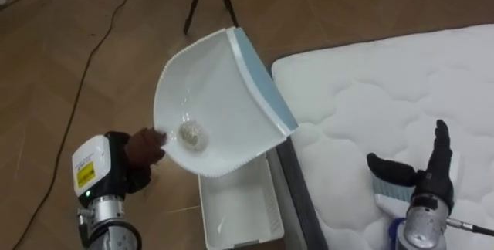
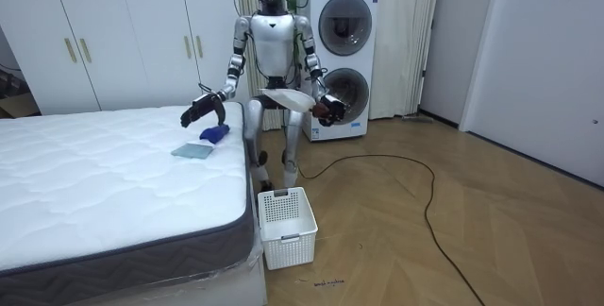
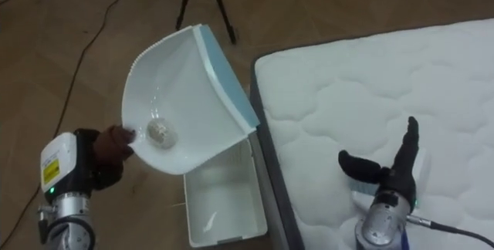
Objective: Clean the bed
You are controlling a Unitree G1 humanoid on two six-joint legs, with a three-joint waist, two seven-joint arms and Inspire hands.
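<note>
Left hand point(image 1: 143, 151), fingers clamped on the dustpan point(image 1: 224, 103), holds it above the bin point(image 1: 205, 211), likely to tip the crumpled ball point(image 1: 191, 133) out; right hand point(image 1: 432, 169), fingers straight, over the bed point(image 1: 370, 88)

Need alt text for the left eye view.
The left hand holds a white dustpan, a small grey ball in it, tilted above a white basket on the floor beside the mattress. The right hand hovers open over the mattress.

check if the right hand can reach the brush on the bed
Probably yes: the right hand hovers open just over the brush on the mattress, nothing between them; the left hand holds the dustpan.
</note>
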